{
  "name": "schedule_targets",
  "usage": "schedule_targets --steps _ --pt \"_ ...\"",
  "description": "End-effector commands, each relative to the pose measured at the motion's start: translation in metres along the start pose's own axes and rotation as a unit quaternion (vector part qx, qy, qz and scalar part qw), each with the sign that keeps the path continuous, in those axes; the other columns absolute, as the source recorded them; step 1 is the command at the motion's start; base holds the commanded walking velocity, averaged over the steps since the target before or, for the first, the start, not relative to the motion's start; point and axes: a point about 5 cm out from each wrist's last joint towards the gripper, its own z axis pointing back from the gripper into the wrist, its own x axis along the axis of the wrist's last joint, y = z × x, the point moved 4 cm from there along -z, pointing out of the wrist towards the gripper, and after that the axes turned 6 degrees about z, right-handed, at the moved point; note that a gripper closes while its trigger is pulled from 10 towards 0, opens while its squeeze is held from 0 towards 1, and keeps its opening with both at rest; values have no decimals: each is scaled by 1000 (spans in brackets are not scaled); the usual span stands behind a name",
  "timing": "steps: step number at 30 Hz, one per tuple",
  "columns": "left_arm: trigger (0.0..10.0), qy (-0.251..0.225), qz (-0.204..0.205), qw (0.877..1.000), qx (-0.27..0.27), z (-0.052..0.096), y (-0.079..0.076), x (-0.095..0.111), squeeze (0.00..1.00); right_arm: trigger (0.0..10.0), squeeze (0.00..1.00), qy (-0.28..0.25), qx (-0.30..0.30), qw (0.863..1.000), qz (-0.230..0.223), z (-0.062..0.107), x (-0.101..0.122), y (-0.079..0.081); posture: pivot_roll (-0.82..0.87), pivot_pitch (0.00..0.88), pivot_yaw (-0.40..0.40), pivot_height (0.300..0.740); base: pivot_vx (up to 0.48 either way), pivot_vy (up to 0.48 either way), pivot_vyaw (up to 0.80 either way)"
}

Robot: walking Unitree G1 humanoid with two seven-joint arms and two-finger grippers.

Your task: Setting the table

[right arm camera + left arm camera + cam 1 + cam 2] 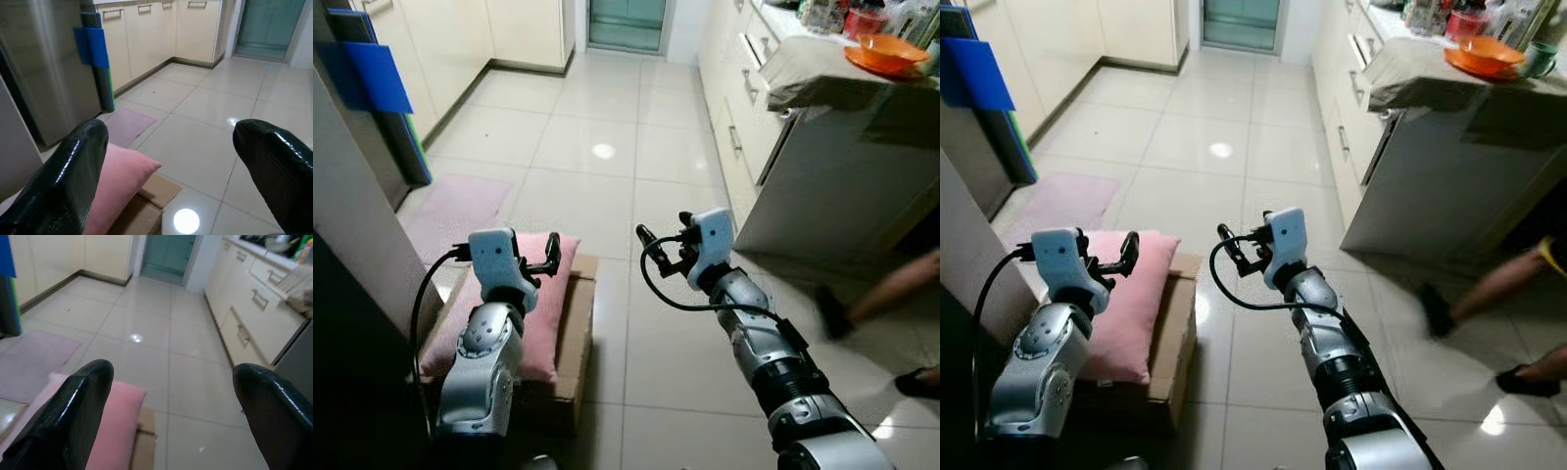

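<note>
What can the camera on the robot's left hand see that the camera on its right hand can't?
The left wrist view alone shows the drawer fronts with handles along one side of the kitchen. Both wrist views show the blue board leaning by the tall cabinets. Both share the pink cushion on its cardboard box, the purple mat, the shiny tiled floor, the glass door, and two open black fingers, those of each view's own gripper.

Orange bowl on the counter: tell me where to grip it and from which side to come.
Take the orange bowl by its near rim, one finger inside and one outside, probably coming from the aisle side with the right gripper, whose fingers are open. The bowl is wide, shallow and upright, and its near edge sits close to the edge of the counter, so the rim is likely the only part thin enough to pinch. Clutter stands behind it.
</note>
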Motion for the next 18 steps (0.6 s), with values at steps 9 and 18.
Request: schedule_targets --steps 9,18 --pt "10000 -13 -18 1000 -14 -6 0 10 0 10000 0 -3 35 999 1 -16 6 28 33 0 -58 740 0 -470 0" --pt "10000 -28 -43 999 -17 -12 1 23 0 10000 0 -21 55 998 -14 -24 14 51 34 0 -32 740 0 -480 0"
